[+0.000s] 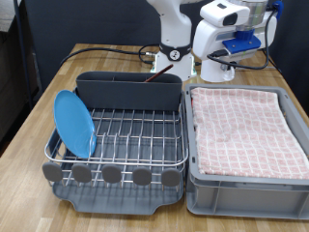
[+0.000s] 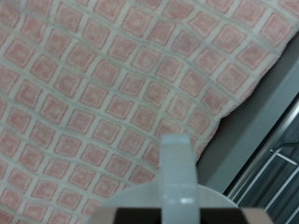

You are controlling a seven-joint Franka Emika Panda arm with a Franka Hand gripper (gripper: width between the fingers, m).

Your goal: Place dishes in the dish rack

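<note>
You have the gripper (image 1: 220, 62) up at the exterior view's top right, beyond the far edge of the grey bin (image 1: 241, 193) that holds the pink checked towel (image 1: 246, 130). The white mug (image 2: 176, 175) sits right under the hand in the wrist view, rim and handle filling the lower middle of the picture with the towel spread beneath it. The fingers themselves are clamped on the mug. The relation that matters to you is this: the dish rack (image 1: 116, 176) lies to the exterior view's left of the gripper, just beside the bin, the two nearly touching along their long sides. The light-blue plate (image 1: 74, 124) is already in the rack, standing on edge at its left end and leaning a little. The reddish-brown wooden spoon (image 1: 160, 74) pokes up out of the tall grey cutlery box (image 1: 130, 94) along the rack's far side. The middle and right of the wire grid are bare, so that is your open room, between the plate and the rack's right wall. By my judgement the edges to mind are the bin's near wall, the rack's raised rim beside it, and the spoon handle slanting up from the box.
</note>
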